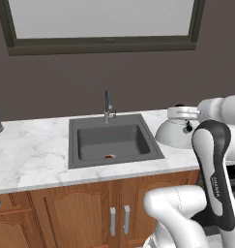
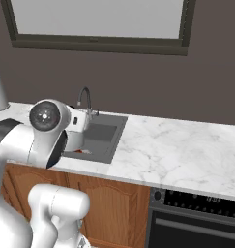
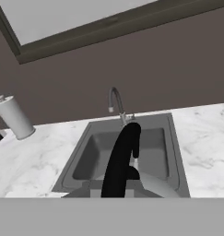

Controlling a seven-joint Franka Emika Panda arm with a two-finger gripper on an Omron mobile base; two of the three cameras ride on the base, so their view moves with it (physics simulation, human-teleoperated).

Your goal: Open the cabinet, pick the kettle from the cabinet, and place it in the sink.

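Note:
The silver-white kettle [image 1: 173,134] is held up in front of the sink. My gripper [image 1: 188,124] reaches it from the side and is shut on its thin black arched handle [image 3: 120,160]. In the hand view the handle rises right in front of the camera, with the kettle body [image 3: 152,185] below it. Beyond it lies the dark grey sink [image 3: 174,152] with its slim faucet [image 3: 115,102]. In the left base view the sink [image 1: 73,145] is left of the kettle. From the right base view my arm hides most of the kettle [image 2: 74,139]. The cabinet is out of view.
White marble counter [image 1: 32,155] runs both sides of the sink. A paper towel roll [image 3: 14,118] stands at the far left. Low wooden cupboards [image 1: 80,213] sit under the counter, a stove [image 2: 201,206] at the right. A window [image 1: 102,19] fills the wall above.

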